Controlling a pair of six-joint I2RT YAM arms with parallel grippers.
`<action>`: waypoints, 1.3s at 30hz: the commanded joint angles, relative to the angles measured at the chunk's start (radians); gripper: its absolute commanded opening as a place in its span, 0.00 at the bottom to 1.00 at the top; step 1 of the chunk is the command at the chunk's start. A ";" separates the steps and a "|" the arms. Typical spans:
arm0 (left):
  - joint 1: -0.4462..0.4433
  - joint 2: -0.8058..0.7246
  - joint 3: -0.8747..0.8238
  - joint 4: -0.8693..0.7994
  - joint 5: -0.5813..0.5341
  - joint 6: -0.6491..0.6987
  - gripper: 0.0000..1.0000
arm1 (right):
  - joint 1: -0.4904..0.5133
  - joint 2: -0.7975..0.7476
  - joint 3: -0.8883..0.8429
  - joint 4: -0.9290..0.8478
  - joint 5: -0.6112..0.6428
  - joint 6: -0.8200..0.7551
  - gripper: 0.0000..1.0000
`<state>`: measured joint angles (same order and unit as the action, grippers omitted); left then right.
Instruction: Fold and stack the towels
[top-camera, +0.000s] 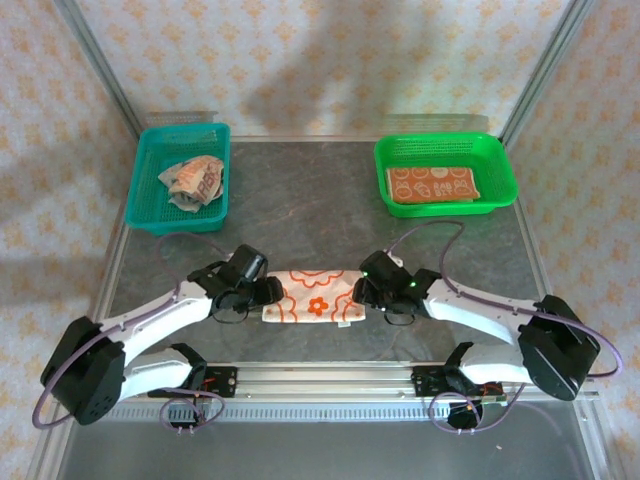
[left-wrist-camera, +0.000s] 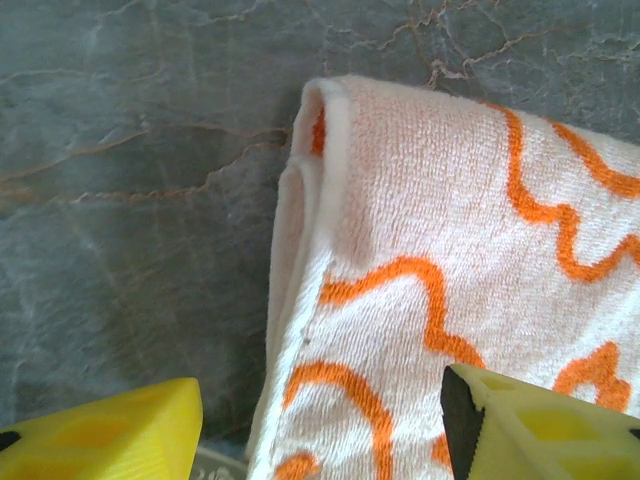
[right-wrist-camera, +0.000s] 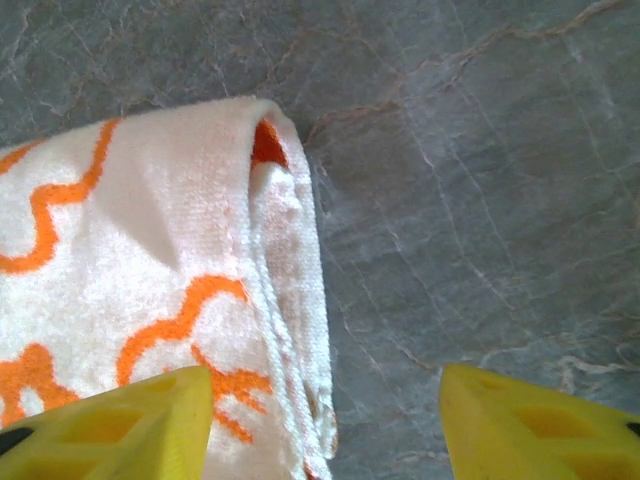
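Roughly midway: one folded towel (top-camera: 431, 184) lies in the green basket (top-camera: 445, 141) at the table's (top-camera: 300, 205) far right corner. A crumpled towel (top-camera: 193, 183) waits in the teal basket (top-camera: 150, 140) at the far left corner. A third towel (top-camera: 315, 297), folded into a strip, lies at the near edge. The left gripper (top-camera: 265, 294) and right gripper (top-camera: 366, 293) are spread at its ends, pinching nothing. Likely more folding, then stacking, left.

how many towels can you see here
3: a crumpled towel in the teal basket, a folded towel in the green basket, a flower-print towel on the table. More may hide under the folded one.
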<state>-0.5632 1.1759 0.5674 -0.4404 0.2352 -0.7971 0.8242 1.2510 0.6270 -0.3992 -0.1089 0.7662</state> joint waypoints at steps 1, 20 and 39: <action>-0.002 0.069 0.030 0.028 0.019 0.072 0.64 | 0.001 0.034 0.028 0.049 0.054 -0.011 0.64; -0.003 0.182 -0.017 0.122 0.048 0.043 0.46 | 0.020 0.185 0.089 0.135 0.042 -0.011 0.63; -0.003 0.151 -0.041 0.130 0.064 0.026 0.46 | 0.084 0.286 0.153 -0.013 0.153 0.041 0.63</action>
<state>-0.5610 1.3022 0.5632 -0.4046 0.2386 -0.7586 0.9073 1.5509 0.7708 -0.2958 -0.0139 0.8112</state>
